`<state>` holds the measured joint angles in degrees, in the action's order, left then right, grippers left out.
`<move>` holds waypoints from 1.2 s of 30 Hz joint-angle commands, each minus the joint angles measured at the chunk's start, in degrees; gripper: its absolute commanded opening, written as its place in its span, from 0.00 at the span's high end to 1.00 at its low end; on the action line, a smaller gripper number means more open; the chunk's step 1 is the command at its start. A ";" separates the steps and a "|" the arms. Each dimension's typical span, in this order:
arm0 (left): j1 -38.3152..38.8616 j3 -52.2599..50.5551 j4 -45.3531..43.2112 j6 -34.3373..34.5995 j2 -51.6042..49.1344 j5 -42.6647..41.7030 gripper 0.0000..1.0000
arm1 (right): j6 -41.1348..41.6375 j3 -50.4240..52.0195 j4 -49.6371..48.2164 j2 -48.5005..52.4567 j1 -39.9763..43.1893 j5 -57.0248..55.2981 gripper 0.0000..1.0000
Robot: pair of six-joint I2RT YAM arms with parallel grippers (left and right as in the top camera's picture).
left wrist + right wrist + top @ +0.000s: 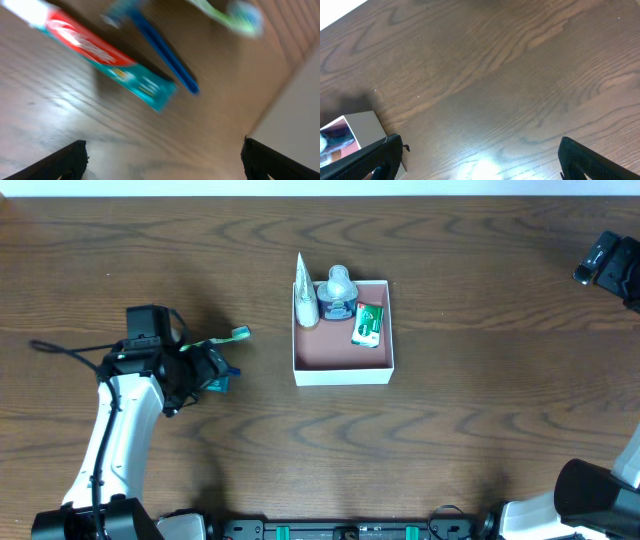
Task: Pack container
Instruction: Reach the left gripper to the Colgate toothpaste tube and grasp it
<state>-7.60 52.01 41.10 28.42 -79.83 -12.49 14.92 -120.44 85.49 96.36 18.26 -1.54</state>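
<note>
The white container stands mid-table and holds a white tube, a grey bottle and a green packet. To its left lie a green toothbrush, a blue-handled item and a teal toothpaste box. My left gripper hovers over them, open and holding nothing. The left wrist view is blurred; it shows the toothpaste box, the blue handle and the toothbrush ahead of the open left gripper. My right gripper is at the far right edge, and the wrist view shows the right gripper open over bare wood.
The container's corner shows at the left edge of the right wrist view. A black cable trails from the left arm across the table's left side. The table's far edge runs along the top of the overhead view.
</note>
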 commanded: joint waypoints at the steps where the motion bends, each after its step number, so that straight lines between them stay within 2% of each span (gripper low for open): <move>1: -1.27 0.74 -1.75 10.12 -0.13 5.95 0.02 | 0.90 -0.66 0.07 -0.13 0.20 -0.59 0.01; 9: -3.61 0.74 -3.69 13.53 -6.99 6.10 0.02 | 0.90 -0.66 0.07 -0.13 0.20 -0.59 0.01; 23: -5.07 0.74 -4.15 13.22 -19.26 6.14 0.01 | 0.90 -0.66 0.07 -0.13 0.22 -0.57 0.01; 36: -10.99 0.74 -4.35 5.84 -20.26 6.14 0.18 | 0.90 -0.66 0.07 -0.13 0.22 -0.59 0.01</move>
<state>-17.56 52.56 37.04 37.10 -98.28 -7.09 14.92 -120.44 85.52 96.36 18.26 -1.54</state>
